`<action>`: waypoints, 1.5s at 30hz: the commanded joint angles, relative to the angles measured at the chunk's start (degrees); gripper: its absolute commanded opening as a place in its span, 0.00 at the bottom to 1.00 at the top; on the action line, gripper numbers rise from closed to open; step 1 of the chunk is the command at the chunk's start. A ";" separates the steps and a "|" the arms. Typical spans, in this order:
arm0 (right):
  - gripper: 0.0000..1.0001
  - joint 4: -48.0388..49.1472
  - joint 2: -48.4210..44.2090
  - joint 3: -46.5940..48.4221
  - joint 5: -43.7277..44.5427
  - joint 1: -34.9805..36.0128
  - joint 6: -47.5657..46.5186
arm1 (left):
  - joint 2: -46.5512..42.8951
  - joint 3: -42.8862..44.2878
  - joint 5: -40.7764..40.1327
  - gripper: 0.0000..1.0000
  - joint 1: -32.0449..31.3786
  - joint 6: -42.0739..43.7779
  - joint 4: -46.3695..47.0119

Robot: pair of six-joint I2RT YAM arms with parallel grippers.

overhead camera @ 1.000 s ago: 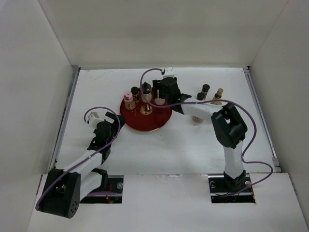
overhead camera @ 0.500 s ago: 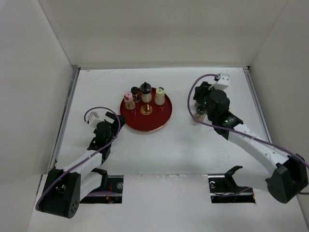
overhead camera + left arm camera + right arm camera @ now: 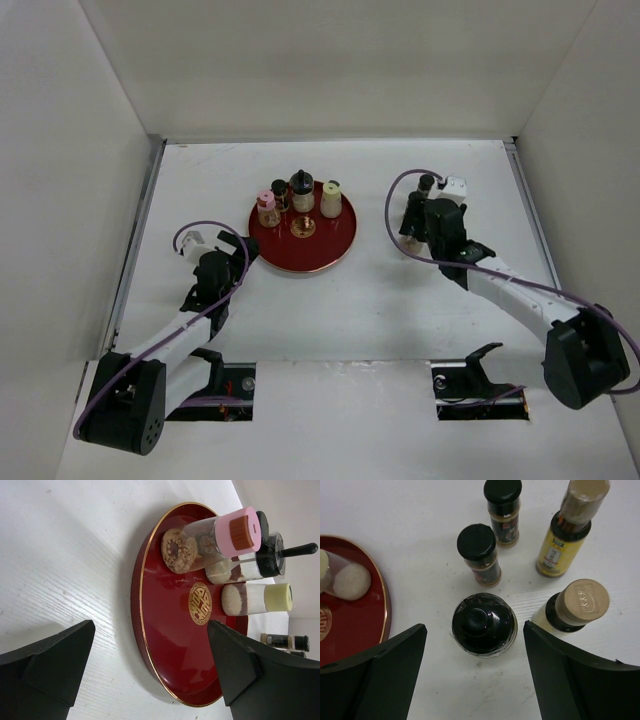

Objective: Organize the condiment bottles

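Nearest the arm bases, the left arm lies low over the white table (image 3: pixel 330 310). The left gripper (image 3: pixel 151 625) has its fingers spread wide and holds nothing. It faces the near rim of the red tray (image 3: pixel 150 650).

Four of the condiment bottles stand towards the back of the tray:
- a pink-capped jar (image 3: pixel 215 537)
- a cream-capped jar (image 3: pixel 255 599)
- a black-lidded jar with a small handle (image 3: pixel 272 557)
- a small black-capped one (image 3: pixel 279 190), mostly hidden behind the others

To the right of the tray, the right gripper (image 3: pixel 475 626) hangs over a cluster of five bottles on the bare table. It is also wide open and empty. Its fingers straddle a round jar with a domed black lid (image 3: pixel 484 624). A tan-capped bottle (image 3: pixel 572 607) stands just beside that jar. Beyond them stand a black-capped jar (image 3: pixel 479 555), a second black-capped jar (image 3: pixel 503 510) and a tall yellow bottle (image 3: pixel 560 545).

The step in hand looks like picking up the domed jar to move it to the tray. The main risk is crowding. The tan-capped bottle stands so near that the right-hand finger could come down on it or push it over. A fall there could topple the yellow bottle behind. The round body may also slip or twist if gripped off-centre. Once lifted, the jar could catch the tray rim or knock the cream-capped jar.
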 commanded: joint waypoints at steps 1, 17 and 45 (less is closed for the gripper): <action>0.85 2.10 2.85 2.71 -1.54 -0.23 0.22 | -0.76 0.58 -0.59 1.00 -0.36 0.43 2.25; 0.52 4.65 7.53 4.39 4.86 1.70 -1.63 | 1.08 0.58 -0.59 1.00 -0.18 0.25 2.78; 0.50 9.57 44.69 46.49 -0.49 33.17 -7.26 | -5.51 -3.12 -1.91 1.00 7.02 -5.37 -1.88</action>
